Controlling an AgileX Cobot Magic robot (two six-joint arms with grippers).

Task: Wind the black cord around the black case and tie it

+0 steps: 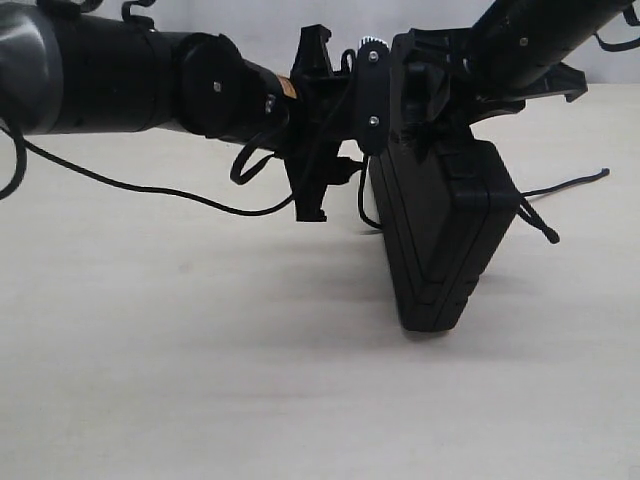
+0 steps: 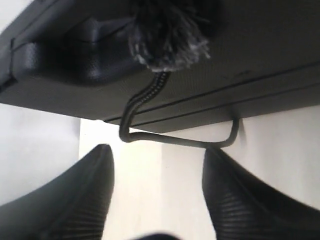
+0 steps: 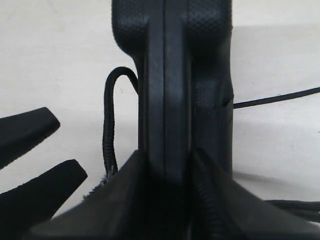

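Two grippers I watched: right gripper was clenched on black case edge, case stood tilted; left gripper sat spread, empty, just beside black cord loop.

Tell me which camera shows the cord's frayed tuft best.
The left wrist view. The frayed tuft sits close and large against the black case, with the braided black cord running out of it. The right wrist view catches only a fuzzy sliver; the exterior view does not show it clearly.

Left gripper wide apart and empty, right gripper tight on the edge of the black case.
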